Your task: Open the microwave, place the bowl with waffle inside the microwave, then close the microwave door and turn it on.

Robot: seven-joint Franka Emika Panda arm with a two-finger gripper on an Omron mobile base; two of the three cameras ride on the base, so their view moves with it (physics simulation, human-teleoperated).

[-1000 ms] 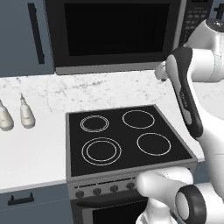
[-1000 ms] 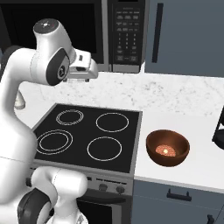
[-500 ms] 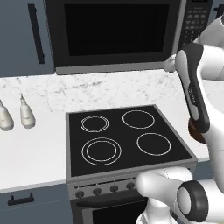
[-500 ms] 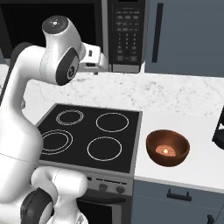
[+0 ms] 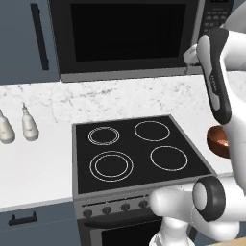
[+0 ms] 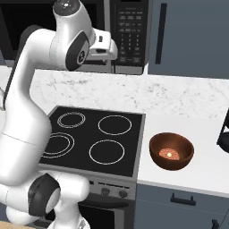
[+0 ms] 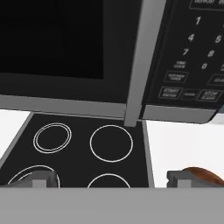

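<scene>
Black stove point(image 5: 137, 152) with 4 white ring burners sits in the white tabletop point(image 5: 38, 163); 2 pale bottles point(image 5: 17, 126) stand at its left.

The microwave point(image 5: 129, 38) has a dark glass window framed in brushed grey steel – its keypad panel point(image 7: 192, 57) looks like matt black plastic. The bench point(image 6: 188, 100) is smooth plain white. The stove point(image 5: 137, 151) top is flat black glass. The bowl point(image 6: 171, 150) is glossy reddish-brown, like glazed ceramic.
</scene>
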